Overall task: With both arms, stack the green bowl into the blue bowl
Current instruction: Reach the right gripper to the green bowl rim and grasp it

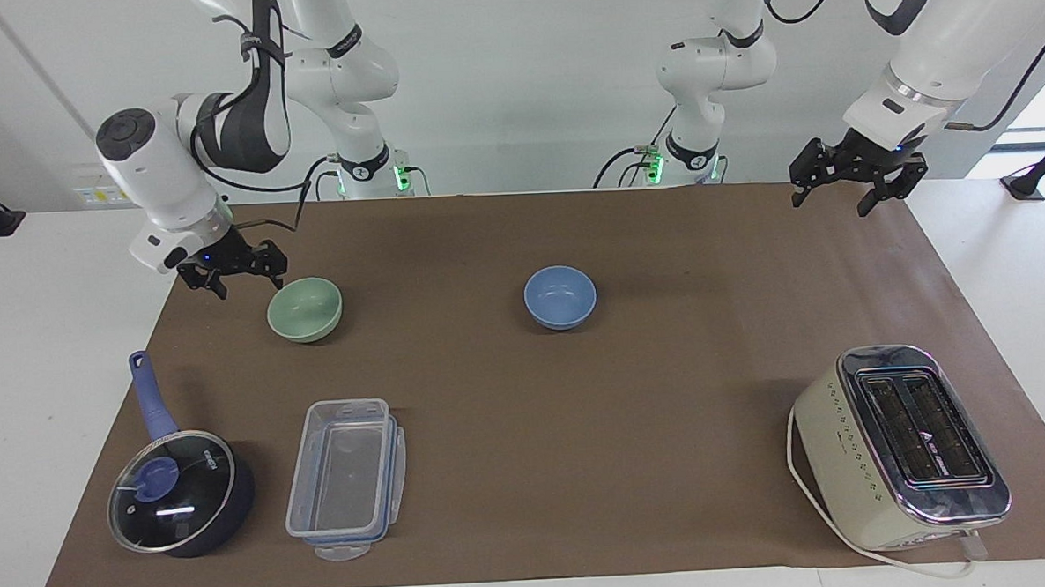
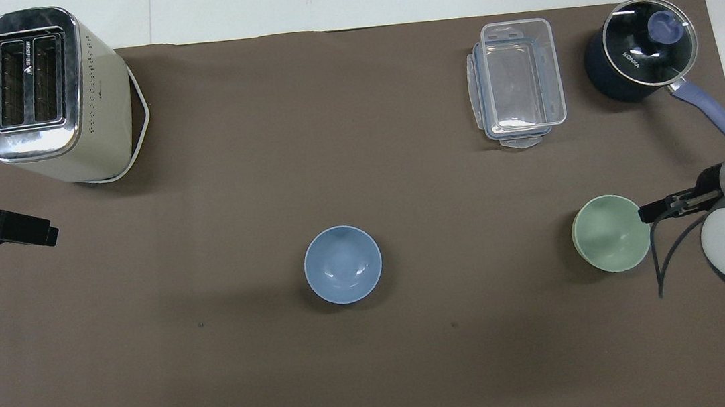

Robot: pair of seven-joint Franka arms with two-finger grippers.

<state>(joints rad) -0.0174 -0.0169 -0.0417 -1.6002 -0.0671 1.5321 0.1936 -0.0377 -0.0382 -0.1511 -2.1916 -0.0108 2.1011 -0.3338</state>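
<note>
The green bowl (image 1: 304, 309) (image 2: 611, 233) sits upright on the brown mat toward the right arm's end of the table. Level with it, near the mat's middle, stands the blue bowl (image 1: 560, 297) (image 2: 342, 264), also upright and empty. My right gripper (image 1: 249, 286) (image 2: 646, 211) is open and still well above the green bowl's rim on its outer side, not holding it. At the left arm's end, my left gripper (image 1: 830, 205) (image 2: 35, 232) hangs open above the mat's edge, well away from both bowls.
A cream toaster (image 1: 899, 445) with its cord stands at the left arm's end, farther from the robots. A lidded dark blue saucepan (image 1: 178, 489) and a clear plastic container (image 1: 345, 478) lie farther from the robots than the green bowl.
</note>
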